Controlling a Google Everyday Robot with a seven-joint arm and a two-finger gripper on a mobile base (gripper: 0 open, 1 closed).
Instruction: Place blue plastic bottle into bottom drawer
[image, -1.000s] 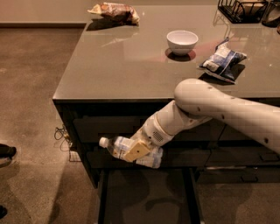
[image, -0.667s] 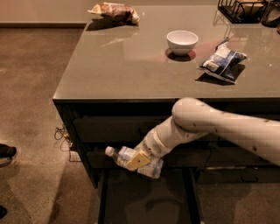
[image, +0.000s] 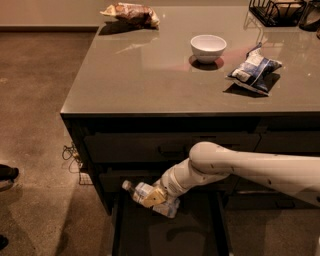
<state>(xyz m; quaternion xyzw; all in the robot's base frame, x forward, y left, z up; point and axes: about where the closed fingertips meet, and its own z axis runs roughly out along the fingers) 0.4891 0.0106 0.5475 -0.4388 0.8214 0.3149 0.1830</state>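
Observation:
The blue plastic bottle (image: 140, 192) lies sideways in my gripper (image: 152, 197), white cap to the left, pale label showing. The gripper is shut on the bottle's middle and holds it low in front of the dark cabinet, just above the back left part of the open bottom drawer (image: 200, 235). The drawer is pulled out, and its flat dark interior and side rails show. My white arm (image: 240, 167) reaches in from the right, across the closed handled drawers above.
On the counter top (image: 150, 75) stand a white bowl (image: 208, 48), a blue-and-white snack bag (image: 254, 70), a brown snack bag (image: 131, 13) at the far left and a black wire rack (image: 278, 11) at the far right. Cables (image: 71, 154) hang by the cabinet's left side.
My gripper has lowered with the bottle, from in front of the upper drawers down to just above the open bottom drawer. The bottle stays held sideways.

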